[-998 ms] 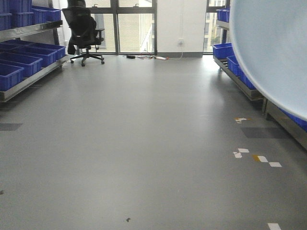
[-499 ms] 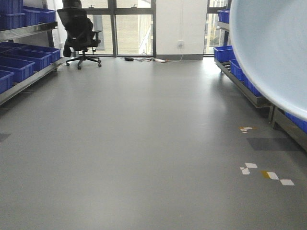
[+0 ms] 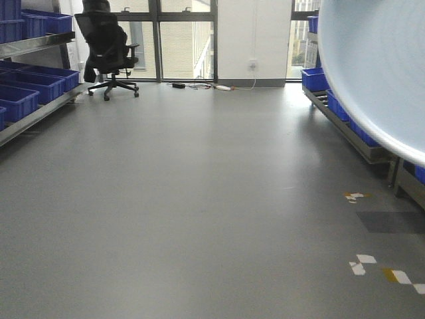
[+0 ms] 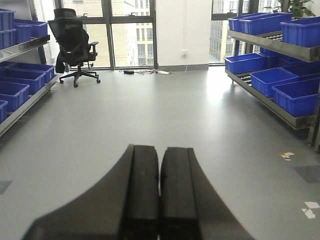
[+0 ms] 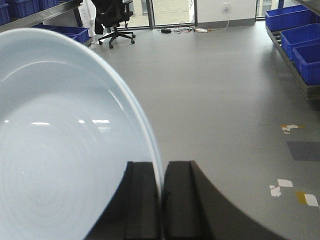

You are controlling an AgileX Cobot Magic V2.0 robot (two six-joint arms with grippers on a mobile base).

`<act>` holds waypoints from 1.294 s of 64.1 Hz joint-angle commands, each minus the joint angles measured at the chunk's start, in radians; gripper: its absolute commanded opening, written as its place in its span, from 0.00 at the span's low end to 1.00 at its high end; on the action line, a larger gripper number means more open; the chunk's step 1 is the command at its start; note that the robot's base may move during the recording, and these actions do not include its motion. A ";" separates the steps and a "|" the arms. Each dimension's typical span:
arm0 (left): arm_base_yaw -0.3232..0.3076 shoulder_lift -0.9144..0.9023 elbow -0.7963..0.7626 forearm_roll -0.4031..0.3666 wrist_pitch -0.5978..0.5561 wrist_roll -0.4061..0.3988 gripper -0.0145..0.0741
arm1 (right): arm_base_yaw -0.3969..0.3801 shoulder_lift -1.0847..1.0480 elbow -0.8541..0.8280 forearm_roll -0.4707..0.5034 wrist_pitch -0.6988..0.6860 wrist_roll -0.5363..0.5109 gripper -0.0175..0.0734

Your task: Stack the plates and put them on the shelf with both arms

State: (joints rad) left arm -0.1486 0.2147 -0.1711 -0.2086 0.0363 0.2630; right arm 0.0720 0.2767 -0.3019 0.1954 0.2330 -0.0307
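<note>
Locate the large round shallow plate of pale bluish-white, glossy, plastic-like material (image 5: 65,150) aloft and tilted, resting on no shelf or surface, filling the upper right corner of the front view. Note the hold: low upturned rim pinched between the two black fingers of the right gripper (image 5: 161,172), at a single point on the edge nearest the wrist. Do not assume a second plate nested against it; not discernible from either view. Treat as probably light and stiff, yet wide and slick: expect swing and slip about a one-point rim pinch under any jolt of the mobile base. Judge the better hold to be two opposite points on the rim, one per arm, with pads seated over the upturned lip rather than on the glossy face. Read the left gripper (image 4: 160,165) as empty, black fingers pressed together, pointing out over the bare grey floor (image 3: 199,199). Find the brushed stainless-steel shelf (image 4: 275,44) along the right side of the room, loaded with blue plastic crates (image 4: 295,95), on the plate's side but not yet reached, and a matching rack (image 4: 20,46) along the left. Disregard the black office chair (image 4: 75,45) by the far windows and the white tape marks (image 3: 362,264) on the floor.
</note>
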 commanded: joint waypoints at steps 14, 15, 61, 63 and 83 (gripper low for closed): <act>-0.001 0.011 -0.031 -0.001 -0.081 -0.002 0.25 | -0.002 0.005 -0.034 0.007 -0.098 -0.002 0.24; -0.001 0.011 -0.031 -0.001 -0.081 -0.002 0.25 | -0.002 0.005 -0.034 0.007 -0.098 -0.002 0.24; -0.001 0.011 -0.031 -0.001 -0.081 -0.002 0.25 | -0.002 0.005 -0.034 0.007 -0.095 -0.002 0.24; -0.001 0.011 -0.031 -0.001 -0.081 -0.002 0.25 | -0.002 0.005 -0.034 0.007 -0.095 -0.002 0.24; -0.001 0.011 -0.031 -0.001 -0.081 -0.002 0.25 | -0.002 0.005 -0.034 0.007 -0.095 -0.002 0.24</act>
State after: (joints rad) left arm -0.1486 0.2147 -0.1711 -0.2086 0.0363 0.2630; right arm 0.0720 0.2767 -0.3019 0.1954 0.2336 -0.0307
